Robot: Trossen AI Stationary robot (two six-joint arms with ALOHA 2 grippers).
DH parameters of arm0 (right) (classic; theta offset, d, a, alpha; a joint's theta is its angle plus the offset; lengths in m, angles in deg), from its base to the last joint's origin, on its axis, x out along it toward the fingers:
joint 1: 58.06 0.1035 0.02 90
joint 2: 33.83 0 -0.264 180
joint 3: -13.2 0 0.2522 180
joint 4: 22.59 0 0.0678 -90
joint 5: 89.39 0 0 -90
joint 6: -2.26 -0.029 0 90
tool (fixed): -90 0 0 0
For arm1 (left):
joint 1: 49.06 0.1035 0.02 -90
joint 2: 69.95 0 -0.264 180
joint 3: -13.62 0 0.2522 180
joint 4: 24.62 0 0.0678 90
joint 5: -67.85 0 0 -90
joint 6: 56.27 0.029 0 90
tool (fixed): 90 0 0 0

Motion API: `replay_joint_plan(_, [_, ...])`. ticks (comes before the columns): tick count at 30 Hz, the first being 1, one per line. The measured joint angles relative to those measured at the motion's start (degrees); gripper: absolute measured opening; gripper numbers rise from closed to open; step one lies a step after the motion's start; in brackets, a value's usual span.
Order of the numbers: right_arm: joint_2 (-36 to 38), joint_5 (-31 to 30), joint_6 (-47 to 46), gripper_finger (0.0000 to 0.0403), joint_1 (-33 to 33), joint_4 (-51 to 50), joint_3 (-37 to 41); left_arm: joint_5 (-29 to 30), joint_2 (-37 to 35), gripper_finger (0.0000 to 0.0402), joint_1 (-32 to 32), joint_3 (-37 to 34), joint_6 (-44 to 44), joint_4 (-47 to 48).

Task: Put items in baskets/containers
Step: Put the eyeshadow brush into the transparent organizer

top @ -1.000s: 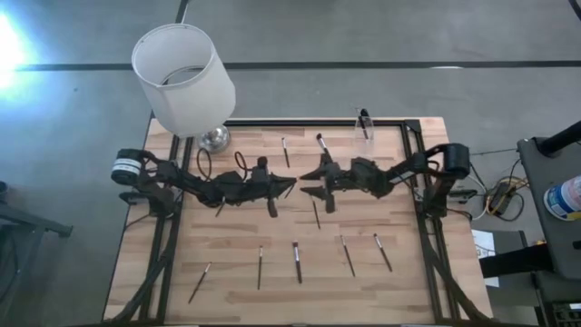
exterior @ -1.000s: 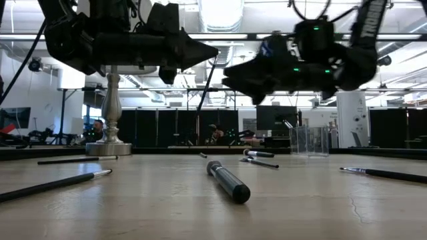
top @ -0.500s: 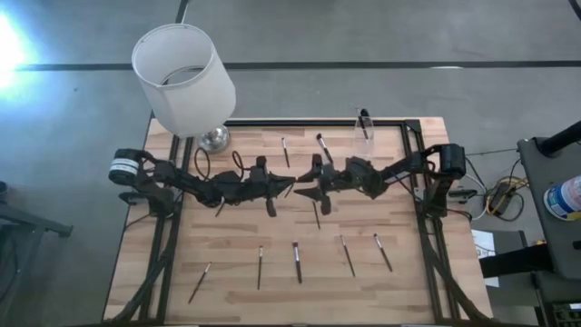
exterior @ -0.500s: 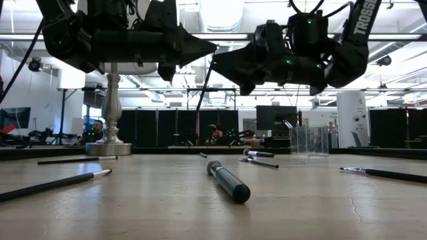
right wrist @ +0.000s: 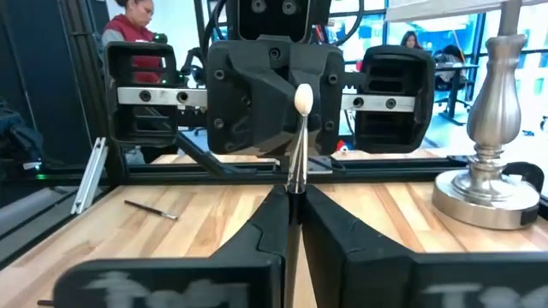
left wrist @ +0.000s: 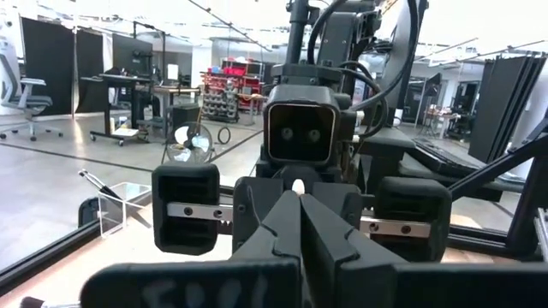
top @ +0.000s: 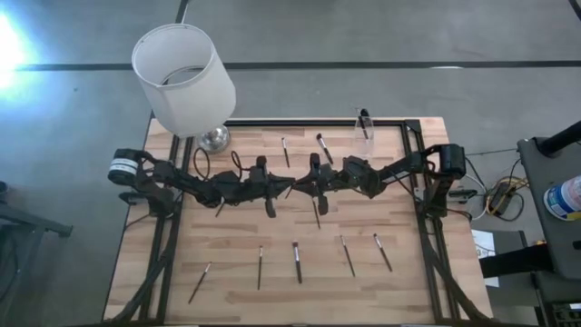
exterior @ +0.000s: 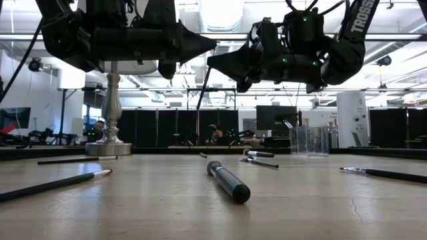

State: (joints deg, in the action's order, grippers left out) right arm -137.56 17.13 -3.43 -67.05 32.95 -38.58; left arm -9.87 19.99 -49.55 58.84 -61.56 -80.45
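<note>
Since a second ago your right tool (top: pixel 303 184) has closed onto the brush (right wrist: pixel 297 145), left tool (top: pixel 289 186) right of the lampshade (top: pixel 182 80), pinched on that same brush, right tool tip-to-tip beside it, clear cup (top: pixel 364 129) farther right on the tabletop (top: pixel 236 245).

The tabletop (top: pixel 236 245) is pale wood planking in a dark metal frame. At its far left corner stands a lamp on a round silver base (top: pixel 214 138), its big white lampshade (top: pixel 182 79) overhanging the edge. At the far right corner sits a small clear cup (top: pixel 364 130) holding a dark brush. Thin brushes lie scattered flat on the wood: two near the far edge (top: pixel 285 152) (top: pixel 322 147), one in the middle (top: pixel 316 214), and a loose row of five toward the near edge (top: pixel 200 282) (top: pixel 260 268) (top: pixel 297 262) (top: pixel 348 256) (top: pixel 383 252).
</note>
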Motion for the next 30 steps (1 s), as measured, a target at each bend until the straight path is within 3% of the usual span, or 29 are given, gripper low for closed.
replay_joint_plan(6, [0.7, 0.0, -0.1, 0.0014, -0.5, -0.7, 1.2, 1.0, -0.3, 0.0008, 0.0, 0.0, -4.0, 1.2])
replay_joint_plan(12, [7.6, -0.2, 0.4, 0.0013, -4.6, -10.1, 3.0, 3.2, -5.2, 0.0044, 0.0, -1.0, -4.4, 7.7])
replay_joint_plan(16, [17.1, -1.1, 1.8, 0.0013, -9.2, -22.8, 4.3, -1.6, -9.6, 0.0048, 0.0, -3.2, -2.1, 10.3])
replay_joint_plan(23, [35.6, -17.8, 8.6, 0.0012, -19.2, -55.6, 2.0, -3.7, -11.7, 0.0007, 0.2, -8.4, -0.6, 10.6])
replay_joint_plan(26, [39.3, -19.6, 9.3, 0.0012, -26.2, -62.4, 0.4, -3.9, -11.2, 0.0003, 0.2, -8.7, 0.6, 10.5])
replay_joint_plan(30, [38.9, -19.3, 10.6, 0.0012, -36.7, -66.3, -2.0, -5.4, -10.6, 0.0001, 0.2, -8.7, 1.0, 10.3])
